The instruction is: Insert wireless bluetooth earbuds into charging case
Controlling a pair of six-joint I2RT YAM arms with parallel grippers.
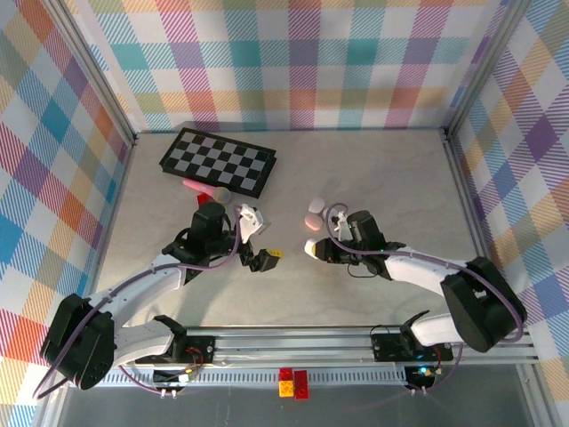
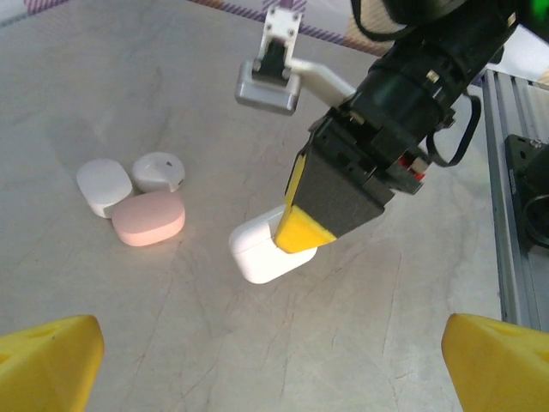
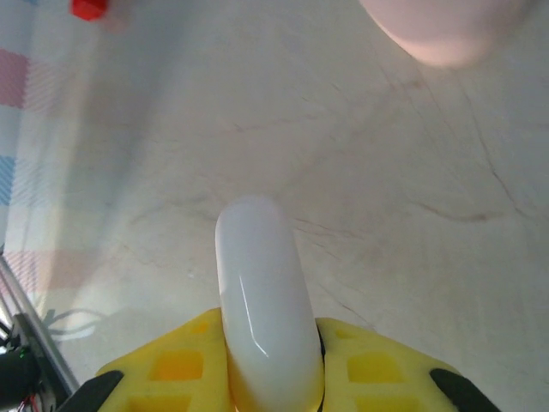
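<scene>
While the right gripper clamps the white case between its pads, you see the left gripper spread wide, facing that case, apart; the pink case lies nearby.

White case cut off at bottom edge.

Nothing readable: no text, label, brand, number or sign can be made out in any view.
</scene>
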